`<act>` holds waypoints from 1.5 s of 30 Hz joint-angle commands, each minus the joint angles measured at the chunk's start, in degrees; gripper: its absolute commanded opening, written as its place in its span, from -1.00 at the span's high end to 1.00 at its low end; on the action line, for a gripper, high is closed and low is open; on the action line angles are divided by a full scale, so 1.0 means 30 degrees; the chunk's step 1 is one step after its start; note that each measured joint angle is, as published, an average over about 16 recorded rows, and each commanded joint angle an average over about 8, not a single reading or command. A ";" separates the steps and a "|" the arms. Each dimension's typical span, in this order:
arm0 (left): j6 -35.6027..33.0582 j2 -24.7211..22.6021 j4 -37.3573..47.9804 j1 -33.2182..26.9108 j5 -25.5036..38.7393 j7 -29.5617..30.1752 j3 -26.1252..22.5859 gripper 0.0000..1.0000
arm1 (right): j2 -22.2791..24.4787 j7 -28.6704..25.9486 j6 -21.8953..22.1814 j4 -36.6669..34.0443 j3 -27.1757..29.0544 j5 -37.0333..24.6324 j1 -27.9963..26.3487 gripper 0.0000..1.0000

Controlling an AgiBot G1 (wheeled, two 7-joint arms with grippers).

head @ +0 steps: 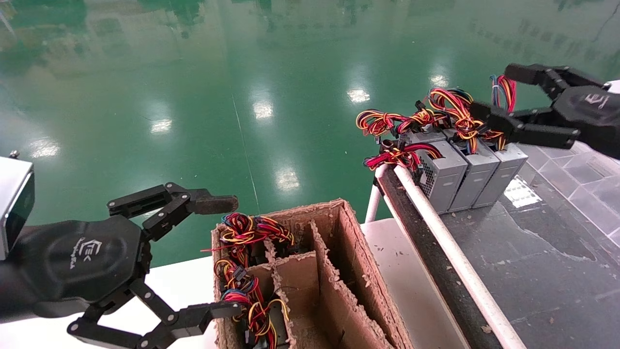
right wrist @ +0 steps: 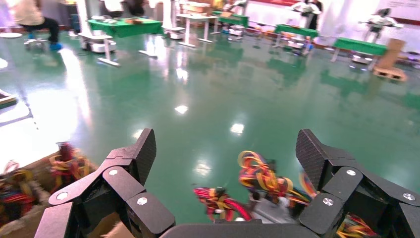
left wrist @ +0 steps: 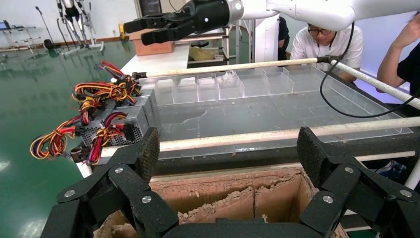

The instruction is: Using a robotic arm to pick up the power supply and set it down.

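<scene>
3 grey power supplies [head: 465, 167] stand in a row on the dark tray [head: 533, 252], just under the right gripper [head: 503, 97], whose fingers are spread wide and hold nothing. the left gripper [head: 227, 257], also wide open, hovers beside the cardboard carton [head: 339, 271].

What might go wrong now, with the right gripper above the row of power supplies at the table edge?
1. The right gripper, jaws open, hangs above the wire bundles of the three power supplies; it may catch loose wires rather than a metal case.
2. The supplies stand close together beside the white rail, so lifting one may drag a neighbour over the edge.
3. The left gripper, also open, is near the cardboard carton and its wires.
</scene>
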State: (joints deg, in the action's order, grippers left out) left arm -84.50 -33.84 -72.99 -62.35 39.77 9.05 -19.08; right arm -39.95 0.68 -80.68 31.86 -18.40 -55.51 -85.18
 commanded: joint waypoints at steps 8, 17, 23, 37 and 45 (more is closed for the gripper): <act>0.0001 0.0001 0.0000 -0.0001 -0.0003 -0.0002 -0.0004 -1.00 | 0.0438 -0.1016 -0.0446 0.3709 0.0211 0.1213 0.2100 -1.00; 0.0003 0.0003 0.0000 -0.0002 -0.0005 -0.0004 -0.0008 -1.00 | 0.0878 -0.2036 -0.0893 0.7432 0.0423 0.2431 0.4207 -1.00; 0.0004 0.0004 0.0000 -0.0003 -0.0007 -0.0005 -0.0010 -1.00 | 0.1171 -0.2713 -0.1190 0.9906 0.0564 0.3240 0.5607 -1.00; 0.0010 0.0007 0.0004 0.0000 -0.0011 -0.0008 -0.0012 -1.00 | 0.1702 -0.3905 -0.1748 1.4389 0.0827 0.4721 0.8146 -1.00; 0.0015 0.0008 0.0007 0.0000 -0.0012 -0.0009 -0.0012 -1.00 | 0.1717 -0.3896 -0.1745 1.4345 0.0839 0.4757 0.8130 -1.00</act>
State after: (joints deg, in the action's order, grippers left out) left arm -84.46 -33.81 -72.98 -62.35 39.73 9.02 -19.11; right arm -34.81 -11.02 -85.92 74.96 -15.89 -41.26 -60.75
